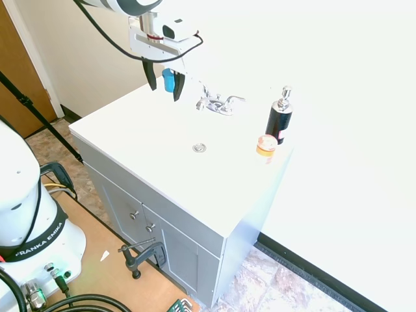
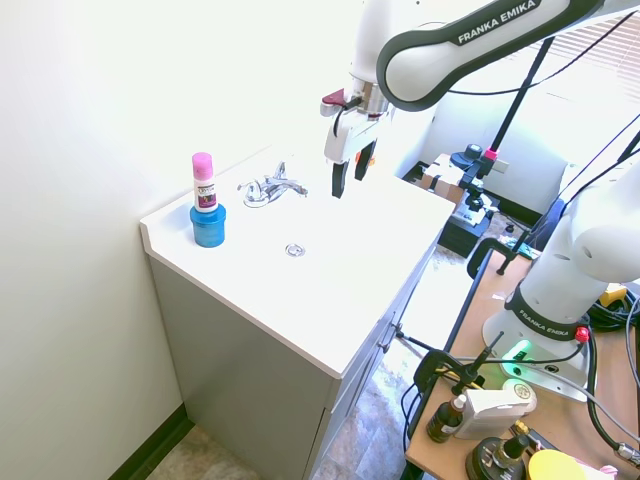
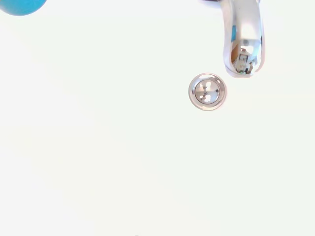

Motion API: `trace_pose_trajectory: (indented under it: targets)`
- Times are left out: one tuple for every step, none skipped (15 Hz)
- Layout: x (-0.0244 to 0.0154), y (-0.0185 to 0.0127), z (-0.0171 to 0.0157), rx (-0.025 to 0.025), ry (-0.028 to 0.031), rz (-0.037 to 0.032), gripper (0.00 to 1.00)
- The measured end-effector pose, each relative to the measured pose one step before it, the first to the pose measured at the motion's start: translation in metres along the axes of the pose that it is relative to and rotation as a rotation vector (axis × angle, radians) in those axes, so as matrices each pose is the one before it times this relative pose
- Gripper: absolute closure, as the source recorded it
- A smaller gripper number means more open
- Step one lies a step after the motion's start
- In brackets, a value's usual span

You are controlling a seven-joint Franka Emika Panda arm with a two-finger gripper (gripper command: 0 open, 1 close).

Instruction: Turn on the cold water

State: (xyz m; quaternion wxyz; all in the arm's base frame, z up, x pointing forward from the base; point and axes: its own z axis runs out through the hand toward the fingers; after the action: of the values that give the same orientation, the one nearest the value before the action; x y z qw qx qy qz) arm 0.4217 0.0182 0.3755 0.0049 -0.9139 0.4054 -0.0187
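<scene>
A chrome faucet (image 1: 216,104) with two lever handles stands at the back of the white sink counter (image 1: 143,156). My gripper (image 1: 164,86) hangs open and empty above the counter, left of the faucet and apart from it. From the other side, the gripper (image 2: 350,178) is right of the faucet (image 2: 270,187), its fingers pointing down. The wrist view looks straight down on the spout (image 3: 241,39) and the round drain (image 3: 207,91). No water shows under the spout.
A black soap dispenser (image 1: 279,117) and a small orange jar (image 1: 266,145) stand right of the faucet. A blue object (image 1: 168,79) shows behind the fingers. In the second exterior view, a pink-capped bottle (image 2: 203,180) sits in a blue cup (image 2: 208,226) by the wall.
</scene>
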Motion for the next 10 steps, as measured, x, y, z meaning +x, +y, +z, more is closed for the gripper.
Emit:
trace_pose_trajectory:
  targets:
    - [0.00005,-0.00006,0.00041,-0.00036,-0.00038,0.00000,0.00]
    - [0.00057,-0.00066,-0.00054,0.00633,0.00478,0.00377,0.00]
    - [0.00282,-0.00166,-0.00174,0.02099,0.01753,0.00905,0.00]
    - [0.00608,-0.00101,-0.00180,0.02823,0.02607,0.01674,0.00]
    - [0.00868,-0.00058,-0.00041,0.02944,0.03203,0.02191,0.00]
    - [0.01000,-0.00096,0.00126,0.02564,0.03660,0.01834,0.00]
    - [0.01192,-0.00207,0.00223,0.02227,0.04260,0.01617,0.00]
    - [0.01202,-0.00428,0.00423,0.01402,0.04279,0.01059,0.00]
    - [0.01360,-0.00674,0.00524,0.00933,0.04331,0.00425,0.00]
    - [0.01366,-0.00819,0.00670,0.00566,0.04077,-0.00070,0.00]
